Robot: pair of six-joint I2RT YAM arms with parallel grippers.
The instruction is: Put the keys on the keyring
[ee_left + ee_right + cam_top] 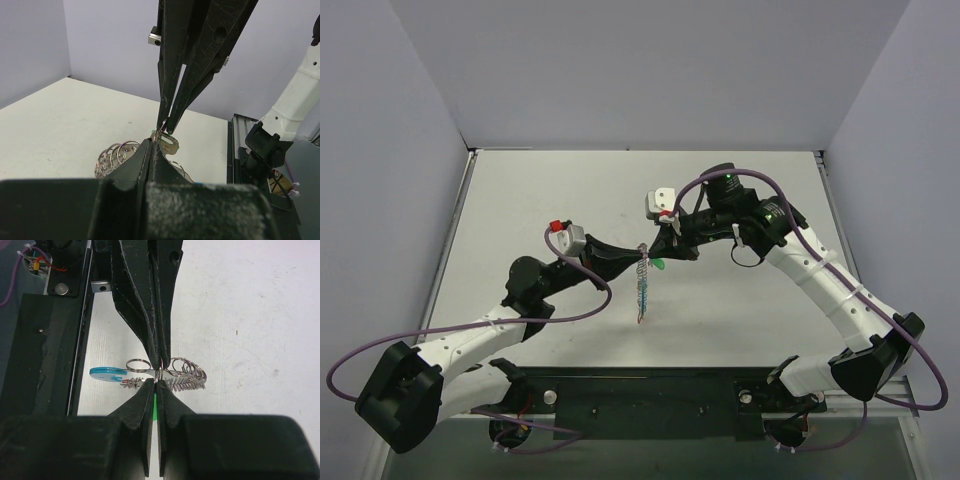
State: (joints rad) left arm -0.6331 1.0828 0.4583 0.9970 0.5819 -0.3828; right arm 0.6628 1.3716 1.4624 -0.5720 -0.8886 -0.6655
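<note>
**Nose to nose over the desk: threading time**

Both sets of jaws are pressed together and meet tip to tip above the middle of the desk [720,320]. The left jaws pinch the keyring [642,285] at its upper end. Its coil, spare loops [186,367] and blue tag [106,372] trail away from the pinch. I can't tell whether the far end rests on the desk.

The right jaws look clamped on the green key [660,265], with a green sliver showing between them in the right wrist view.

My read: this is the feed-on. It wants a rock-steady left hold while the right jaws guide the key's hole along the wire with a small twist, not a shove. Pull apart and the ring may slip free.
</note>
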